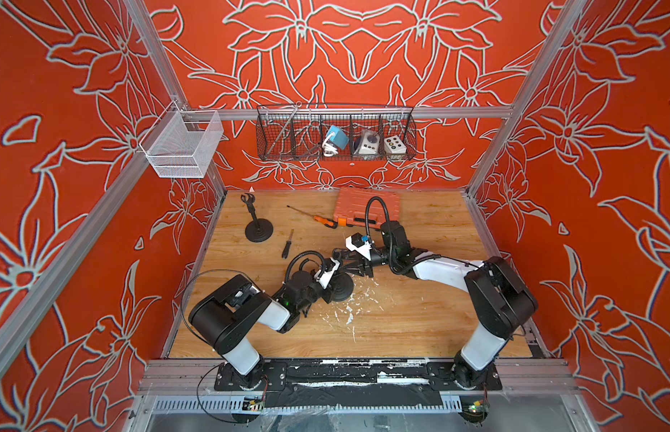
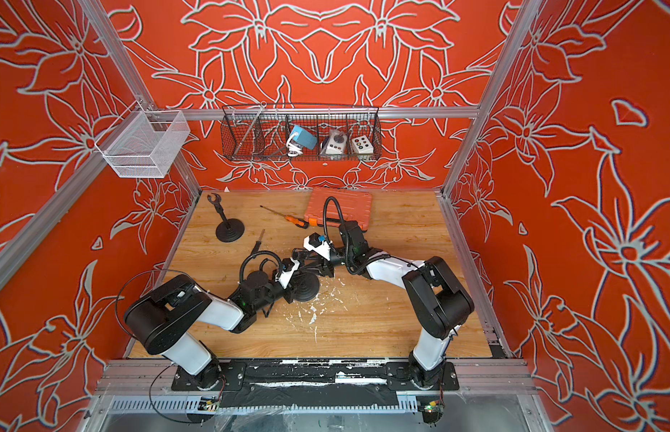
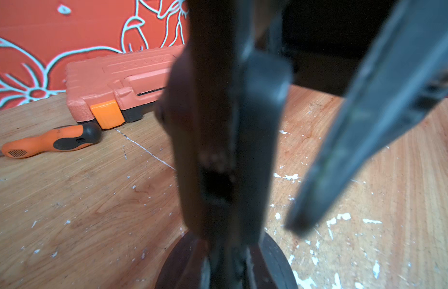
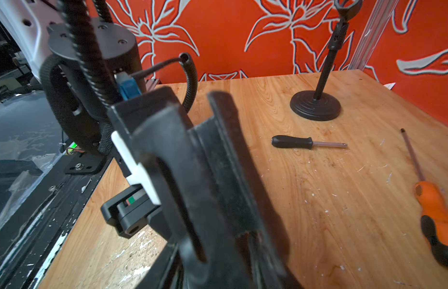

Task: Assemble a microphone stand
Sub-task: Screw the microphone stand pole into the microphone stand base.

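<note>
Base: the round black base (image 1: 341, 288) sits mid-table (image 1: 419, 321), under both arms.
Left gripper (image 1: 337, 278): jaws together just above the base (what they pinch is blurred).
Right gripper (image 1: 354, 266): close beside; I cannot tell its gap.
Risk: crowded fingertips could collide, tipping or sliding the base.
Views: of the two wrist views, only the left shows the base beneath the fingers and only the right shows the assembled stand (image 4: 318, 100).

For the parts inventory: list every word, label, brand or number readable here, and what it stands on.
No text can be read in any view.
Lid of the orange tool case: raised lettering, too blurred to read.
Face of the white button box in the wire basket: any markings too small to read.
</note>
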Available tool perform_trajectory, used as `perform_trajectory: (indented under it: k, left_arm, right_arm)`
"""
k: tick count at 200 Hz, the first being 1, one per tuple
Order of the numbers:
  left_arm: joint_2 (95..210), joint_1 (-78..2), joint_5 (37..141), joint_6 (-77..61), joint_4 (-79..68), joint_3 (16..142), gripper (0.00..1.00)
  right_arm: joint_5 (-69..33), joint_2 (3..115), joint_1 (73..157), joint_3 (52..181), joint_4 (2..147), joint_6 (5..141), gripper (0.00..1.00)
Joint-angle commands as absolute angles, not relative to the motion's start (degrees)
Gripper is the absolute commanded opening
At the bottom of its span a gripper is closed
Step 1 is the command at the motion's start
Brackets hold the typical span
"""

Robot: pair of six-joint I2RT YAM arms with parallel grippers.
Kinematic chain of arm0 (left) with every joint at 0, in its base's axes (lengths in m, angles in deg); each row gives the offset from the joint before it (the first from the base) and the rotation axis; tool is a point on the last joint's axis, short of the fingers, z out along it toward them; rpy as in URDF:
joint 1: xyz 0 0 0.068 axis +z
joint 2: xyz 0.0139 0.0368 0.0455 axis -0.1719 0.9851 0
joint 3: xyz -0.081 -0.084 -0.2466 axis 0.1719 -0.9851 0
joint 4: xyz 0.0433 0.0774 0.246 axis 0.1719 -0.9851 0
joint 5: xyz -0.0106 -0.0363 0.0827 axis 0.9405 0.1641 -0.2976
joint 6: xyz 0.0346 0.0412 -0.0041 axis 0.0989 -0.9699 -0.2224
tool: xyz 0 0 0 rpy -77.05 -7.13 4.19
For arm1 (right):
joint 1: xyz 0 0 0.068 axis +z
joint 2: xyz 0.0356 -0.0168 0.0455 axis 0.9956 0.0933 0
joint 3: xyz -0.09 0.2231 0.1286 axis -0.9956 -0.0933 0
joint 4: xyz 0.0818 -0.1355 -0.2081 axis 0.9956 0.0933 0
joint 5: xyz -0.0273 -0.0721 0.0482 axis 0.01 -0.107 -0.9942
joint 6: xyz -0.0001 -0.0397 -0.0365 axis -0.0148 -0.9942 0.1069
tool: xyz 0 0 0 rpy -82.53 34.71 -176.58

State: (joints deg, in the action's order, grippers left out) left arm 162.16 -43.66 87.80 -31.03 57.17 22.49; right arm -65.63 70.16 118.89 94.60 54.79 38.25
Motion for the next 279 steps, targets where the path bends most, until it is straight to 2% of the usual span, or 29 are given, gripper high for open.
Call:
perform_trajectory:
  k: [1, 20, 38, 78, 91, 116, 124, 139, 167, 208, 240, 279]
  left_arm:
    - [162.6, -43.8, 88.1, -31.0, 56.0, 22.5, 0.0]
    - [163.0, -43.8, 87.6, -30.7, 56.2, 22.6, 0.0]
    - [163.4, -43.8, 87.4, -30.3, 56.7, 22.6, 0.0]
    - [162.6, -43.8, 87.5, -30.1, 56.7, 22.5, 0.01]
    - [161.8, -43.8, 87.5, -30.2, 56.1, 22.4, 0.01]
    - [160.3, -43.8, 86.7, -30.3, 54.8, 21.8, 0.0]
    - [160.1, -43.8, 86.5, -30.3, 54.7, 21.6, 0.0]
    - [160.1, -43.8, 86.2, -30.4, 54.8, 21.2, 0.0]
    - [160.6, -43.8, 86.1, -30.4, 55.4, 20.7, 0.0]
    - [160.7, -43.8, 86.4, -30.4, 55.3, 20.8, 0.0]
    - [160.8, -43.8, 86.6, -30.5, 55.4, 20.8, 0.0]
    - [160.9, -43.8, 87.1, -30.4, 55.3, 21.0, 0.0]
  right_arm:
    - [-67.6, 71.0, 119.6, 94.9, 51.1, 39.4, 0.29]
    - [-65.5, 70.5, 120.4, 93.7, 51.0, 39.1, 0.0]
    - [-61.2, 69.4, 121.4, 90.2, 48.7, 39.6, 0.0]
    - [-43.6, 66.4, 126.1, 79.3, 36.0, 44.3, 0.0]
    - [-41.4, 65.5, 126.4, 76.8, 31.9, 47.2, 0.0]
    - [-40.0, 62.5, 126.0, 77.0, 35.3, 48.5, 0.47]
    - [-40.1, 61.6, 125.8, 78.3, 38.9, 48.4, 0.55]
    - [-41.3, 60.6, 125.2, 80.0, 42.7, 47.9, 0.6]
    - [-47.5, 61.2, 123.3, 83.6, 46.1, 45.8, 0.66]
    - [-55.2, 64.4, 122.0, 90.3, 49.5, 43.5, 0.64]
    - [-58.0, 67.8, 122.2, 94.0, 51.0, 42.7, 0.59]
    - [-60.1, 70.4, 122.3, 94.8, 49.2, 42.7, 0.44]
